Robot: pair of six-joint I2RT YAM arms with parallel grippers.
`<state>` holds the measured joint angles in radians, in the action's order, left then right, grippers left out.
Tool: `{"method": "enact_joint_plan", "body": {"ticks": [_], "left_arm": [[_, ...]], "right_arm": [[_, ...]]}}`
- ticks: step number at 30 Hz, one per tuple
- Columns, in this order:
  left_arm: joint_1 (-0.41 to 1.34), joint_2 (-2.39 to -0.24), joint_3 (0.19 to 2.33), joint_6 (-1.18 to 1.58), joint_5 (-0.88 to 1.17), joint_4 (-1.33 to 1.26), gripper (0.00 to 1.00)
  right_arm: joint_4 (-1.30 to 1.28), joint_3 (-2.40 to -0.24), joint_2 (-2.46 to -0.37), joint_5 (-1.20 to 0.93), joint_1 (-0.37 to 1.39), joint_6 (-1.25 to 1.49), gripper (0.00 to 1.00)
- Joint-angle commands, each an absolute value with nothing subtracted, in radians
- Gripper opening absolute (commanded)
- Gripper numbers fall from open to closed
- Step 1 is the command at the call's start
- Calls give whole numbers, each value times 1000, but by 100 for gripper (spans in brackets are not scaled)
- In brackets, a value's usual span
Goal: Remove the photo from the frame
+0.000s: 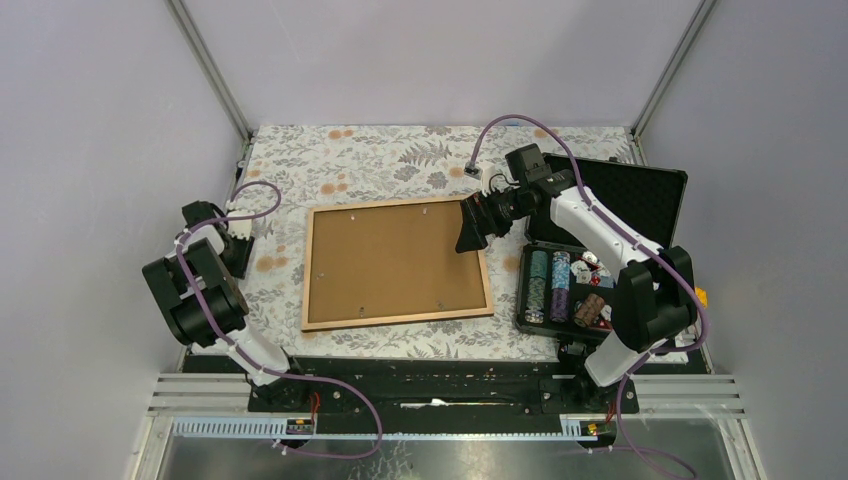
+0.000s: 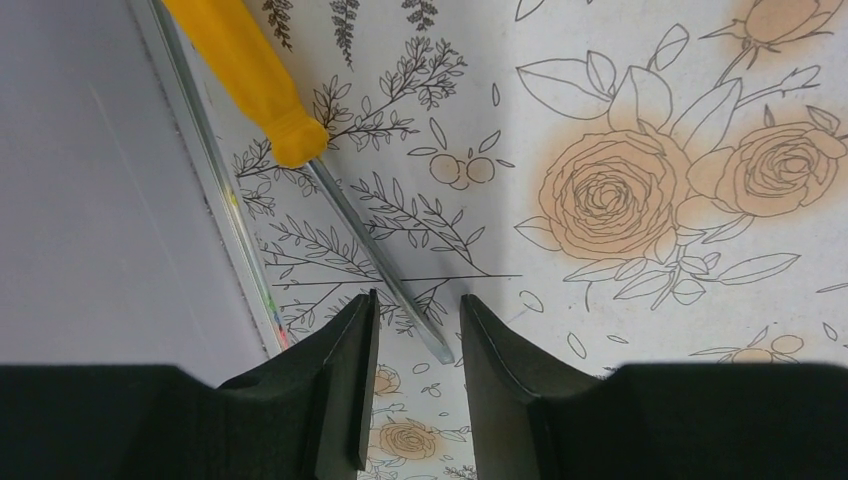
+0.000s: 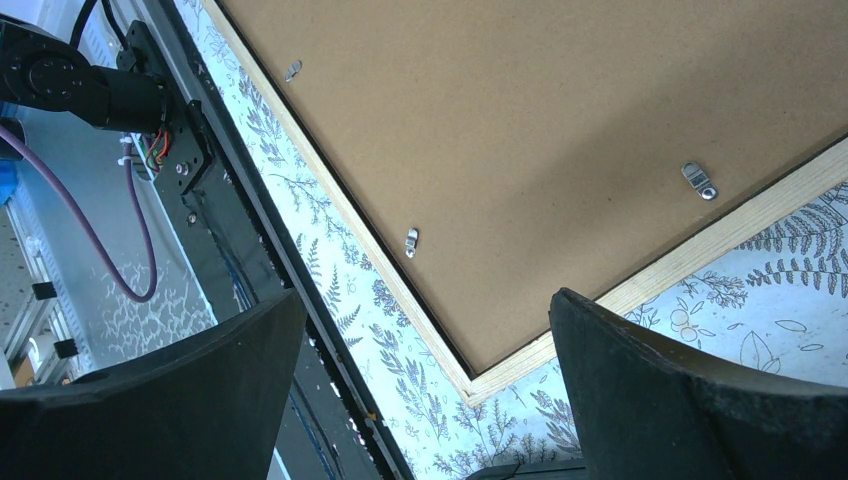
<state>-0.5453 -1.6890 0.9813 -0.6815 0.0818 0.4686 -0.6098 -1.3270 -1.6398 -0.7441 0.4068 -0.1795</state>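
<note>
The frame (image 1: 395, 262) lies face down on the flowered cloth, brown fibreboard back and light wood edge up. The photo is hidden under the backing board. My right gripper (image 1: 470, 232) hovers over the frame's right edge, open and empty. In the right wrist view the frame's back (image 3: 560, 130) fills the top, with small metal clips (image 3: 699, 180) along its edge, and a corner lies between the wide-open fingers (image 3: 680, 400). My left gripper (image 1: 238, 255) is at the table's left edge, open. A yellow-handled screwdriver (image 2: 260, 80) lies on the cloth with its blade tip between the left fingers (image 2: 345, 380).
An open black case of poker chips (image 1: 600, 250) stands right of the frame, under my right arm. The enclosure wall (image 2: 90, 200) runs close on the left of my left gripper. The black mounting rail (image 3: 200, 170) lies along the near table edge.
</note>
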Motion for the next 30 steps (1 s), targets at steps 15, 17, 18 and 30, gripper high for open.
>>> {"method": "enact_joint_plan", "body": {"ticks": [15,17,18,30], "left_arm": [[-519,-1400,1045,-912,523,818,62],[-442,-1338,1033,-985,564,896,63],[-385,-1304,1019,-1004,562,919,63],[368,-1120,857,-778,452,834,65]], "right_arm": [[-611,-1307,-1616,-700,420,-209,100],[-611,-1305,-1613,-708,420,-206,100],[-611,-1305,-1612,-707,420,-206,100],[-576,-1284,-1543,-643,411,-208,100]]}}
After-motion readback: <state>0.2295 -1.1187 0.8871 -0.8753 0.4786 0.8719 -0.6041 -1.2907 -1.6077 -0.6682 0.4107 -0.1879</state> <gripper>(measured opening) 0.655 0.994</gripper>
